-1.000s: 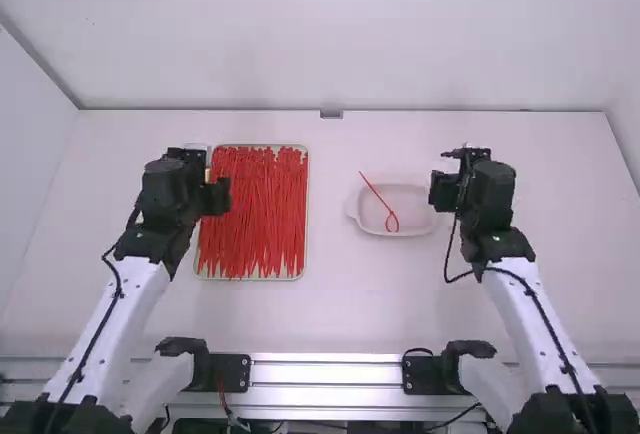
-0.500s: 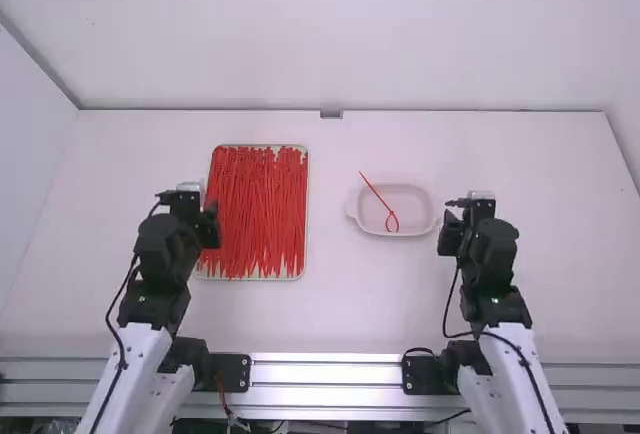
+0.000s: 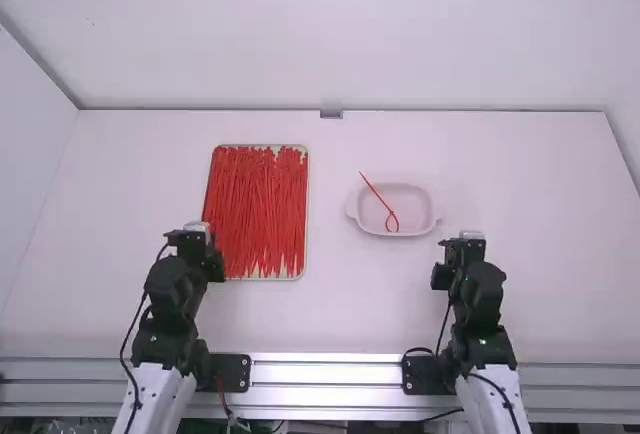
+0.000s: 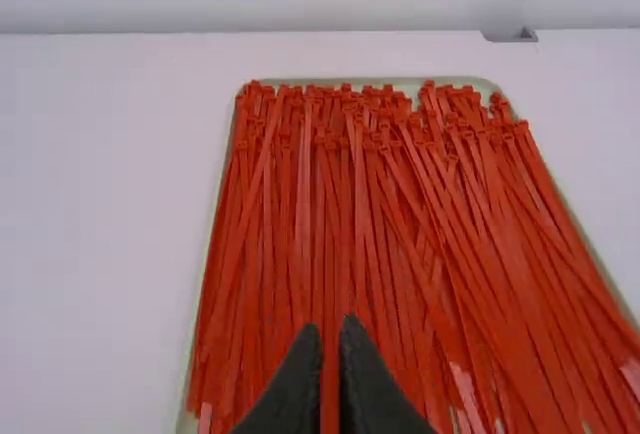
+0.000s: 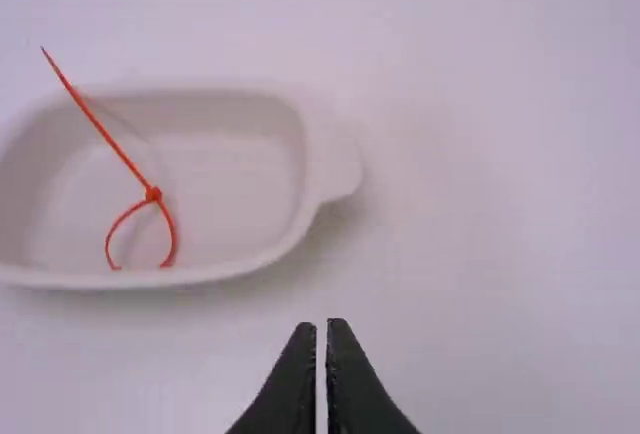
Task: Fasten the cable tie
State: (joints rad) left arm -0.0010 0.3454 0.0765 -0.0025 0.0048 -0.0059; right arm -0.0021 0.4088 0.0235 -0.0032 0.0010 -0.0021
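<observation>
- Judging by the layout, the main risk is in picking from the heap of loose red plastic cable ties [image 4: 380,244]. They are lying crossed and overlapping, so a pincer going in from above is likely to be lifting several at once or dragging neighbours off the shallow beige tray [image 4: 484,82].
- A second risk is a bad feed: a thin strap bends, so if it is held far from its tip, the tip is likely to miss the head slot.
- A third risk is the looped red cable tie [image 5: 152,194] lying in the white two-handled dish [image 5: 340,169]. Its tail is sticking up over the far-left rim, so a pincer passing low could be catching it and flipping the tie out.
- The left arm is sitting folded low over its base at the near edge of the white counter [image 3: 500,154]. Its wrist is pointing toward the far side, along the tray.
- The left pincer [image 4: 328,339] is hanging over the near end of the heap. Its fingers are together bar a sliver, and it is gripping nothing that I can make out.
- The right arm is sitting folded low in the same way, to the right.
- The right pincer [image 5: 320,339] is hovering on the near side of the dish, apart from it, with its fingers pressed together and holding nothing.
</observation>
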